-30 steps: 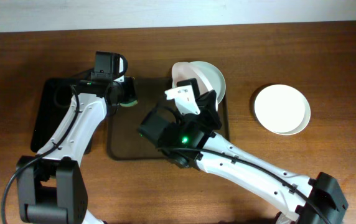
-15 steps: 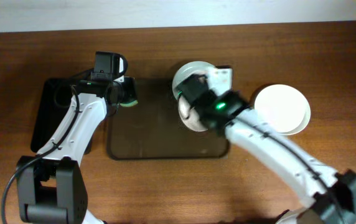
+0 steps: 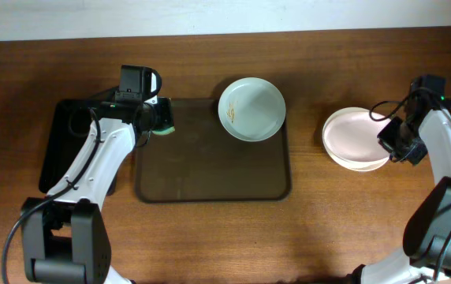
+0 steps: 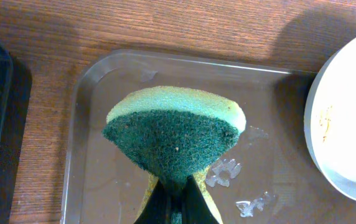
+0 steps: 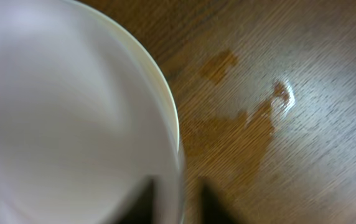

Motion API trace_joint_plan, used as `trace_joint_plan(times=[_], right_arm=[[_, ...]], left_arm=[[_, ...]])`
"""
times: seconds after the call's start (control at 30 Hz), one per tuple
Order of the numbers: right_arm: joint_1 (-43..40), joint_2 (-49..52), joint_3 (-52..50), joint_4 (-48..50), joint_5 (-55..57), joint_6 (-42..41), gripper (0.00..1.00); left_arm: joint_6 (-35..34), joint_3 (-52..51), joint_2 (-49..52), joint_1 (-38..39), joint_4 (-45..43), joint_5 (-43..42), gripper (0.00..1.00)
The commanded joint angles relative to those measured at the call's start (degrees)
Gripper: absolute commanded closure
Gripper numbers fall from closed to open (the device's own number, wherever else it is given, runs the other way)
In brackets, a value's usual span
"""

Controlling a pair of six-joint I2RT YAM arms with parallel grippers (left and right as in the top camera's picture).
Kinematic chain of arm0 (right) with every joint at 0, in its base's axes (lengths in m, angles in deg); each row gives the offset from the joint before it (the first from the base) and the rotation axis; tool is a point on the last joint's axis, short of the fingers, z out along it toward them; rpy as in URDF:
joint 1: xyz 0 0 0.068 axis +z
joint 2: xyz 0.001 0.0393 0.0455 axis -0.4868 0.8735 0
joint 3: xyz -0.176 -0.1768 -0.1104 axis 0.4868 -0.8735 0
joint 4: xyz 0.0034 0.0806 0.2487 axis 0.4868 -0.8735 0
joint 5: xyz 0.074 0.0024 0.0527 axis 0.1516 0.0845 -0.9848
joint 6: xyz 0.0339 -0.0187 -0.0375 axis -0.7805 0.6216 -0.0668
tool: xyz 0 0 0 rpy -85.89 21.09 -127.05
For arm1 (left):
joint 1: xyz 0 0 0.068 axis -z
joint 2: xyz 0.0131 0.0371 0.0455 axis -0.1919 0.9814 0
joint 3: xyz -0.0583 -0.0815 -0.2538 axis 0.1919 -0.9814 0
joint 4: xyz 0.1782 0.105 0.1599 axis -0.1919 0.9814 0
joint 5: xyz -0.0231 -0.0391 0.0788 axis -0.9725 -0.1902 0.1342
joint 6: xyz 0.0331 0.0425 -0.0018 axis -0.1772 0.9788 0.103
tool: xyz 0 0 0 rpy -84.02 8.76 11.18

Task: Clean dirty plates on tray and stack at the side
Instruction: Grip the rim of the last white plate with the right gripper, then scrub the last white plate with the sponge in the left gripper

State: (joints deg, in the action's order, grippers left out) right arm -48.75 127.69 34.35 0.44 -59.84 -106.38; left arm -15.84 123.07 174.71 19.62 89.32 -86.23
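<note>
While it hangs over the tray, left gripper: clamped on a green sponge
smeared plate: flat, face-up, off to the right of those fingers
right gripper: straddling the top plate rim, can't tell if squeezing

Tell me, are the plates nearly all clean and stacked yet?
Nearly. Done: a stack of plates sits on the table beside the tray; it looks like two. In hand: the right gripper is at the top plate's rim, grip unclear, and the left gripper pinches a green sponge over the tray's corner. Left: one plate on the tray shows an orange smear, so it needs wiping and stacking.
</note>
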Motion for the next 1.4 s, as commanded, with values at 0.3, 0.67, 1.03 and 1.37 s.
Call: trace_joint_plan(times=[0.3,0.67,1.03,1.37], right_arm=[[34.38,10.25,16.02,11.32,-8.15,-10.25,0.42],[38.51,21.11,16.00,-0.63,-13.11,-12.22,0.84],[44.70,20.90,27.12,-0.44,-18.49,17.46,0.37],[45.18,28.44,27.08,1.62,-22.12,27.43,0.54]], left_arm=[[-0.39,0.22,0.22,-0.11,-0.22,-0.63,0.99],[-0.37,0.22,0.22,-0.11,-0.20,-0.63,0.99],[-0.37,0.20,0.22,-0.11,-0.20,-0.63,0.99],[-0.37,0.22,0.22,-0.11,-0.17,-0.63,0.99]])
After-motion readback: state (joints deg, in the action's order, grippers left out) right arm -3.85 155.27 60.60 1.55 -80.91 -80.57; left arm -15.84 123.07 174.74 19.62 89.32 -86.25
